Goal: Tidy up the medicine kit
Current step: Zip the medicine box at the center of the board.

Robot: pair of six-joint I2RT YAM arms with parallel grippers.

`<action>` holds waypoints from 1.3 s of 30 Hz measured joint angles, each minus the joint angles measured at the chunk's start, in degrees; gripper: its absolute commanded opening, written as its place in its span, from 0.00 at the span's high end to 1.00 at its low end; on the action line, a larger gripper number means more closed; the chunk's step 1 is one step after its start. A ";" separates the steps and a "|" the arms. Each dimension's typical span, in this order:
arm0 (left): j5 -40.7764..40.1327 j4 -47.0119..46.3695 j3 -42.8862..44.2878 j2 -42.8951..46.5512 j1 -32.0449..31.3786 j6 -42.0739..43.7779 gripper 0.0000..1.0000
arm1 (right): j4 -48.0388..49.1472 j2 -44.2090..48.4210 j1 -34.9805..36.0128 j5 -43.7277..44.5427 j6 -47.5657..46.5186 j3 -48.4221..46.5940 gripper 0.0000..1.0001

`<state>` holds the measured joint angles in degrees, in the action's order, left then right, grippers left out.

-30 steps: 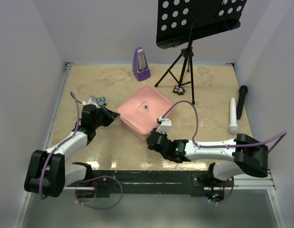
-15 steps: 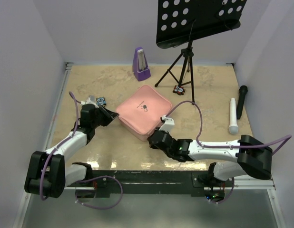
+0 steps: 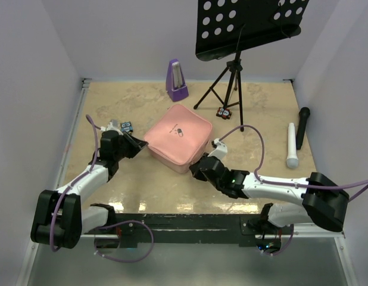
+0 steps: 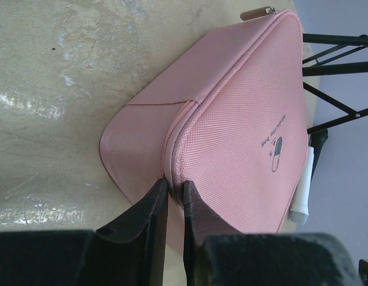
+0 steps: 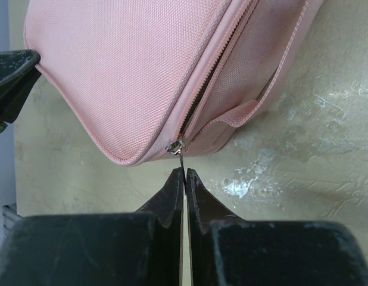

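The pink medicine kit [image 3: 177, 136] lies closed in the middle of the table, pill logo on its lid. It fills the left wrist view [image 4: 243, 107] and the right wrist view [image 5: 130, 65]. My left gripper [image 3: 138, 146] is shut on the kit's left corner seam [image 4: 174, 179]. My right gripper [image 3: 197, 168] is at the kit's near corner, shut on the thin metal zip pull [image 5: 179, 156] that hangs from the slider [image 5: 175, 145].
A purple metronome [image 3: 176, 80] stands at the back. A black music stand [image 3: 231, 65] on a tripod stands right of the kit, a small packet [image 3: 223, 112] at its foot. Small blue packets [image 3: 125, 126] lie by the left gripper. A white tube [image 3: 291, 145] and black microphone [image 3: 302, 126] lie far right.
My right gripper has moved right along the kit's near edge with the zip pull. The kit has shifted slightly back and left. The left gripper keeps its hold.
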<state>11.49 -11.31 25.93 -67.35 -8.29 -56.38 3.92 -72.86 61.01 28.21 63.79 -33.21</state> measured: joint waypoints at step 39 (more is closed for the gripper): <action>-12.00 3.45 -1.31 12.26 -23.21 -7.72 0.19 | 0.87 -2.51 -2.82 4.15 -5.77 -0.09 1.00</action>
<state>-0.51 -7.86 24.62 -55.09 -31.51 -64.10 4.80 -75.37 58.19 32.36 58.02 -33.30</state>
